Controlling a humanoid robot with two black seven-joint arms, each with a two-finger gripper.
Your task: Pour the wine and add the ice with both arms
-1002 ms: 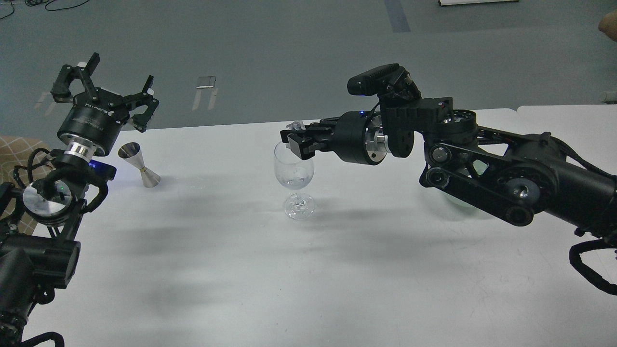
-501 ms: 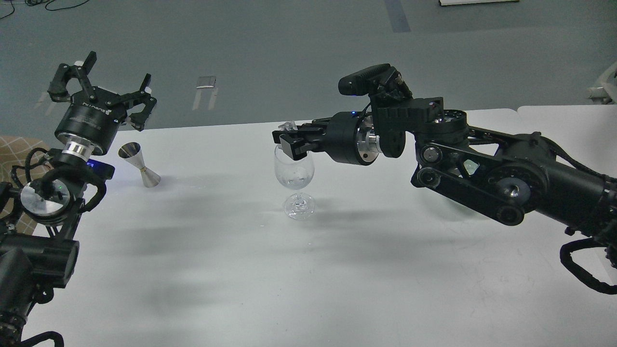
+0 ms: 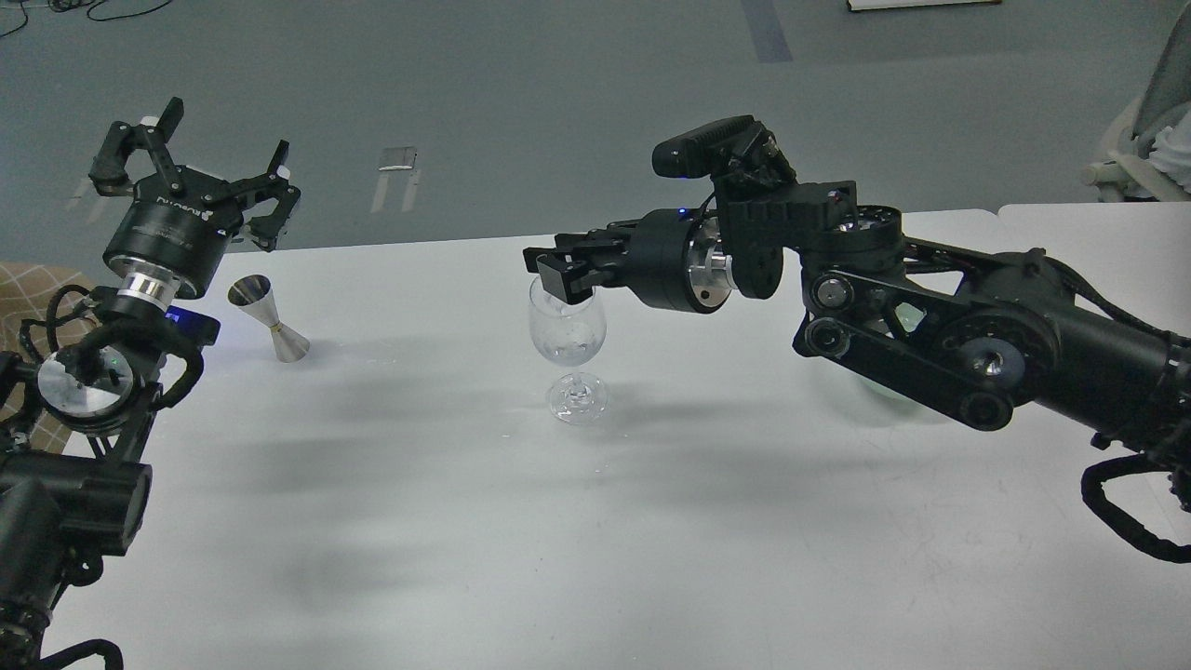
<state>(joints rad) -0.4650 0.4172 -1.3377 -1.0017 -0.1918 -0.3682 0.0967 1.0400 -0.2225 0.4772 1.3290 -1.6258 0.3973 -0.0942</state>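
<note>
A clear wine glass (image 3: 568, 326) stands upright mid-table. Small clear glints lie at the bottom of its bowl (image 3: 568, 352); I cannot tell ice from wine there. My right gripper (image 3: 551, 270) reaches in from the right and hovers level over the glass's rim, its fingertips above the opening. No ice cube shows between its fingers, and their gap is unclear from this side. My left gripper (image 3: 219, 154) is open and empty, raised above the table's far left corner.
A silver jigger (image 3: 270, 318) stands on the white table (image 3: 419, 521) at the left, below my left gripper. A pale greenish bowl (image 3: 884, 386) is mostly hidden behind my right arm. A second white table (image 3: 1098, 228) adjoins at the far right.
My right gripper has moved a little left over the glass's rim. The clear cube seen at its tip earlier no longer shows. My left gripper drifted slightly left.
</note>
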